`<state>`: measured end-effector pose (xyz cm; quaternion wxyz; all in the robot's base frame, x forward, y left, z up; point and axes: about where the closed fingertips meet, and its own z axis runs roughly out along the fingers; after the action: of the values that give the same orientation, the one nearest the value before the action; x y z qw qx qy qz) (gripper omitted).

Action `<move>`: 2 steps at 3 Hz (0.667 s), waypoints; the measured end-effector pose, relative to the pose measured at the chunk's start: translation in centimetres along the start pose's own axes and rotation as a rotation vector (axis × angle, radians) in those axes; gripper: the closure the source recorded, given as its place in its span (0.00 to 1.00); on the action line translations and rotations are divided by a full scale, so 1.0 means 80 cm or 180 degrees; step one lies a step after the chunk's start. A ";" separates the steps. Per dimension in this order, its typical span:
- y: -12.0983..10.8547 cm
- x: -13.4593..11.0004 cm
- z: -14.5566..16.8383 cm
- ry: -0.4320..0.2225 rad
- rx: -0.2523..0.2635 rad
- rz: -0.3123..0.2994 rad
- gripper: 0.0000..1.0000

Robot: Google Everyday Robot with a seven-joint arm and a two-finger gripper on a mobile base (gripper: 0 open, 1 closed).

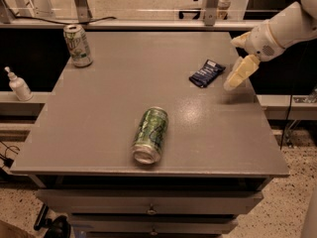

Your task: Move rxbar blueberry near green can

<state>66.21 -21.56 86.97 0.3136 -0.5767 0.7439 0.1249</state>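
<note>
The rxbar blueberry (206,73), a small flat navy wrapper, lies on the grey table (114,108) at the right rear. The green can (150,134) lies on its side near the front middle of the table, with its silver end toward the front edge. My gripper (237,57) hovers just right of the bar, above the table's right edge. Its cream fingers (239,72) are spread and empty, not touching the bar. The bar and the green can are far apart.
A whitish can with green lettering (78,45) stands upright at the table's back left corner. A small white pump bottle (19,85) stands on a lower shelf to the left. Drawers sit below the table front.
</note>
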 end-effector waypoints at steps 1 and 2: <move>0.002 -0.004 0.018 -0.0030 -0.0085 0.0111 0.00; 0.005 -0.011 0.036 -0.0052 -0.0164 0.0190 0.00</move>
<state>66.86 -19.17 85.19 0.3008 -0.5611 0.7548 0.1580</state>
